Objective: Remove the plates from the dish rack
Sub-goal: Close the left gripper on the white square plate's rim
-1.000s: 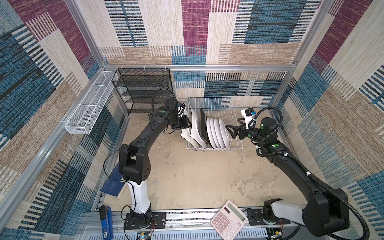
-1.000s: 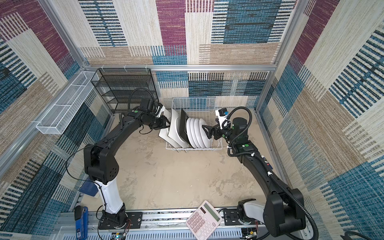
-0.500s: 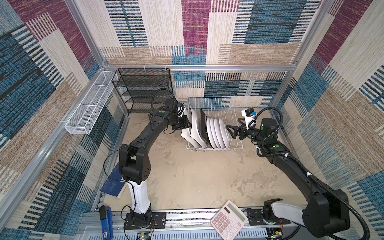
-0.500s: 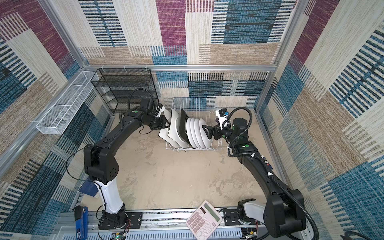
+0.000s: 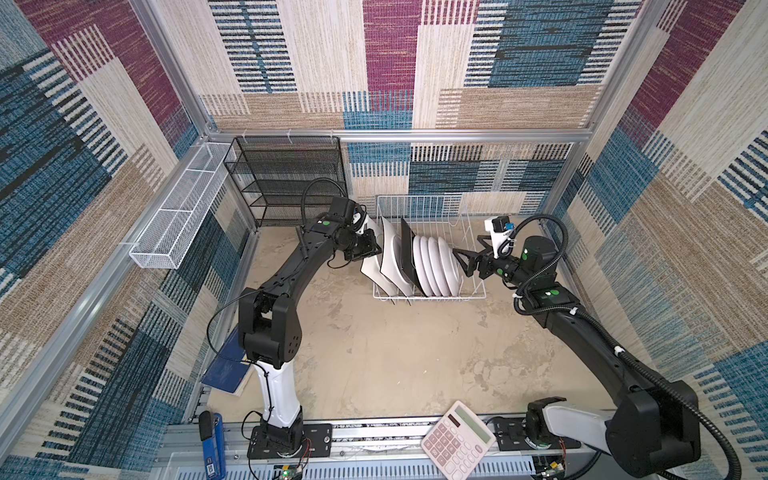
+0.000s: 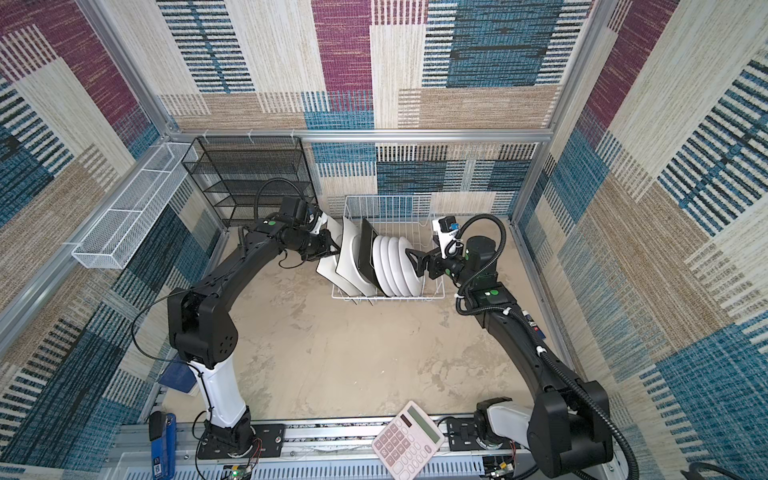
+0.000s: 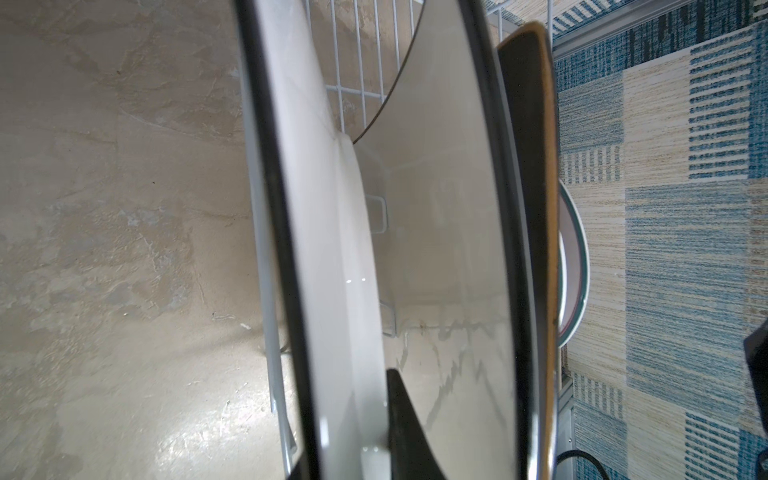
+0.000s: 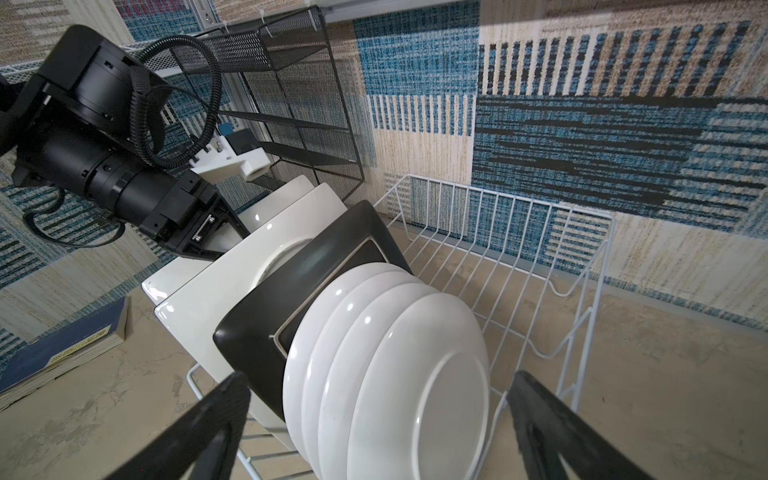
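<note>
- Left jaws are pinched on the rim of the outer big white plate [image 7: 328, 257]. It stands on edge at the end of the rack [image 5: 420, 204].
- Glazed ceramic, so I'd guess stiff, fairly heavy, slick and easy to chip. Rim grip seems right; lift it straight up.
- Right jaws gape wide, with the nearest round plate [image 8: 419, 374] lined up between them.

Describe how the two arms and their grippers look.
The left arm and right arm are black, each with a white segment near the base and green dots near the wrist. A black ribbed hose loops at each wrist, beside a white camera mount. White ties bind the right arm's hose. The left gripper and right gripper are black, with angular, wedge-shaped jaws.
</note>
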Motion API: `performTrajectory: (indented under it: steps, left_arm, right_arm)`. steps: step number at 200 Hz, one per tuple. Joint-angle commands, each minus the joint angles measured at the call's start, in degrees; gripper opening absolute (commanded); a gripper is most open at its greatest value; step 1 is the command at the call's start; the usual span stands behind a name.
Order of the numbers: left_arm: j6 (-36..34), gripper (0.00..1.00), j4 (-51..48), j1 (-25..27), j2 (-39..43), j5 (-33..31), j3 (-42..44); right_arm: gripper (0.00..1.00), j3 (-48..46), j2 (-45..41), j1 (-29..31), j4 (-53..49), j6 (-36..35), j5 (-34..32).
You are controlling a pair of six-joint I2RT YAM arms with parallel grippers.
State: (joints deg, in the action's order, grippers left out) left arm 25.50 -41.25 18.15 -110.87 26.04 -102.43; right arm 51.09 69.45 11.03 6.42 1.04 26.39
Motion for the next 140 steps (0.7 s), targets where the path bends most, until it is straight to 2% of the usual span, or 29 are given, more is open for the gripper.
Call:
performTrajectory:
  steps: [1, 51, 140]
  left_arm:
    - [-1.02, 0.00, -0.89, 0.42, -0.79, 2.00, -0.15]
    - [0.42, 0.00, -0.90, 0.43, -0.14, 4.00, -1.36]
    - [0.48, 0.00, -0.89, 0.42, 4.51, 2.57, -4.07]
  right_arm:
    - [0.99, 0.24, -0.07, 0.06, 1.80, 0.65, -0.07]
    - [0.99, 0.22, -0.41, 0.05, 1.93, 0.68, -0.22]
    - [0.99, 0.40, -0.89, 0.06, 1.69, 0.62, 0.04]
